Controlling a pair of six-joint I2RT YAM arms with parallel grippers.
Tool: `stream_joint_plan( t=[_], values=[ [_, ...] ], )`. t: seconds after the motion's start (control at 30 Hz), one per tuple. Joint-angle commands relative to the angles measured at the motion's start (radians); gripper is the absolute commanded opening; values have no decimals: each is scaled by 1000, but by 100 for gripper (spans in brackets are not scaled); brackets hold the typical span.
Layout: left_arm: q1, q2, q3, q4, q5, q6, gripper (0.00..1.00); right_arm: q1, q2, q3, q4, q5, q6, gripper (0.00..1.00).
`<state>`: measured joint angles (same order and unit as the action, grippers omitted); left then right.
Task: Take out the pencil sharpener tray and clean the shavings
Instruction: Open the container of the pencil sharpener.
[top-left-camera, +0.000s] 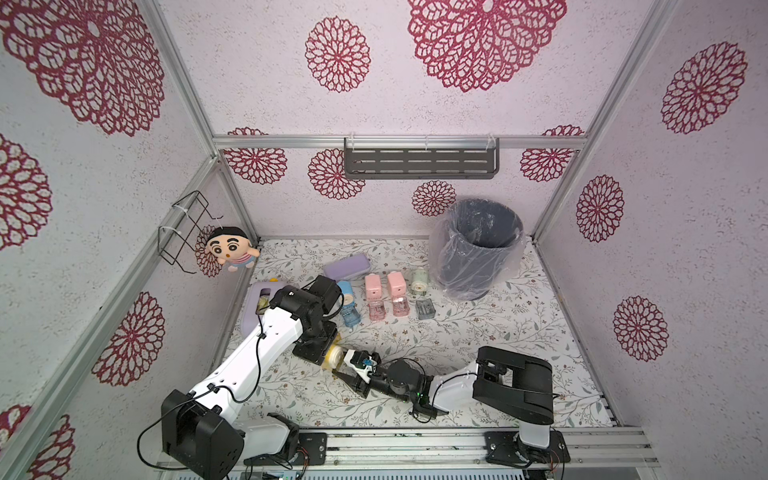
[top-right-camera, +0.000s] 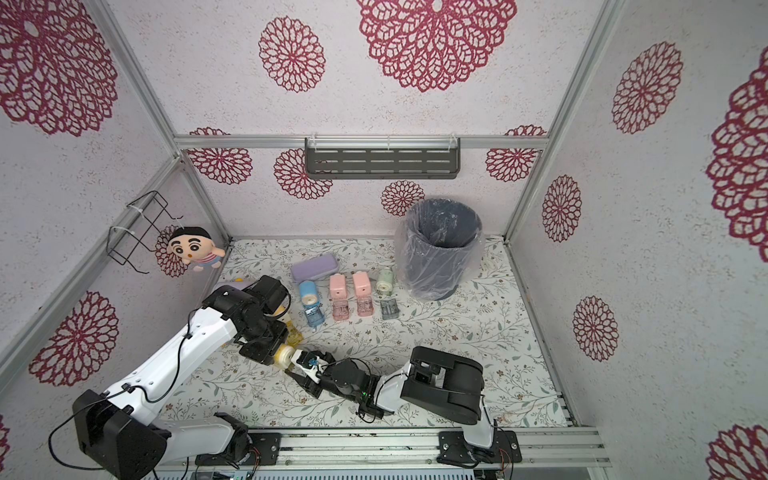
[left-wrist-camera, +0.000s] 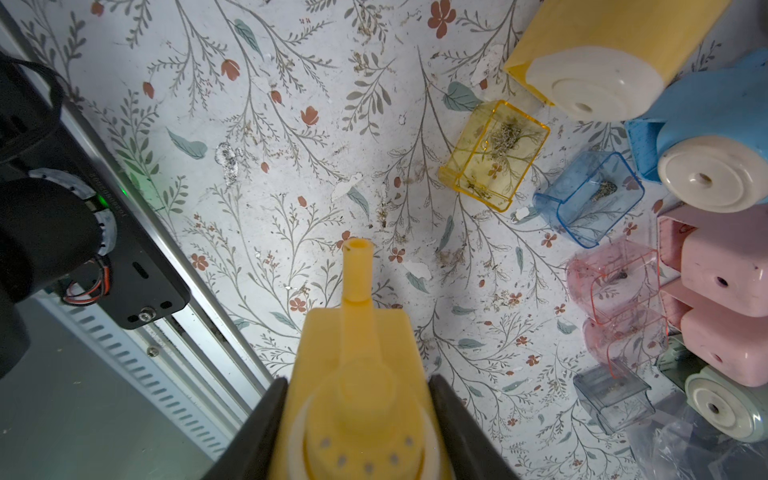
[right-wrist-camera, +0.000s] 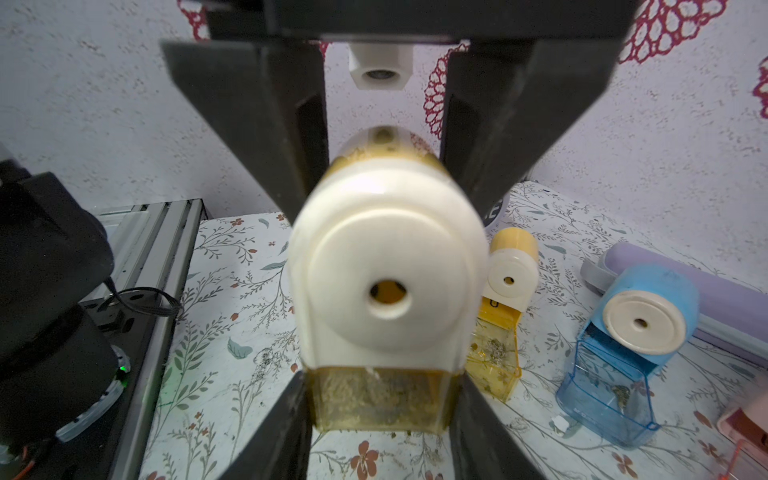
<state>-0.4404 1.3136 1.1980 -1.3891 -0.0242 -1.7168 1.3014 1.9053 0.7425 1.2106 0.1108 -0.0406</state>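
A dark bin lined with clear plastic stands at the far right of the table. A lilac case lies near the far edge. A plush doll hangs beside a black wire rack on the left wall; a grey slotted shelf hangs on the back wall.

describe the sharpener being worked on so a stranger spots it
Find the bin at the back, then the sharpener row beside it. In front of that row, the yellow sharpener is clamped in the left end effector; unlike the row's, its tray is still in.
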Motion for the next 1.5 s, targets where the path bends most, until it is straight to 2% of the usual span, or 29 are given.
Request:
stream_joint_plan(
  t=[0.0,0.23,0.4,0.6,0.8,0.93,1.2,1.47],
  values=[
    [8,17,12,10,-79,6,29,2,-41,-27,41,22,13,45],
    [-3,45,21,16,-79,16,29,2,-59,-41,45,20,18,47],
    [-8,55,24,19,-79,17,29,2,-66,-53,49,24,20,52],
    [-13,61,31,19,-75,18,29,1,-61,-43,47,30,25,69],
    [-17,58,28,20,-74,16,29,-7,-45,0,18,23,37,77],
    [-18,56,25,21,-75,16,28,-17,-31,33,-18,12,50,77],
    [-20,53,21,25,-73,16,29,-36,-7,71,-67,-17,80,68],
    [-20,56,21,29,-74,17,28,-43,10,86,-81,-38,93,65]
  ],
)
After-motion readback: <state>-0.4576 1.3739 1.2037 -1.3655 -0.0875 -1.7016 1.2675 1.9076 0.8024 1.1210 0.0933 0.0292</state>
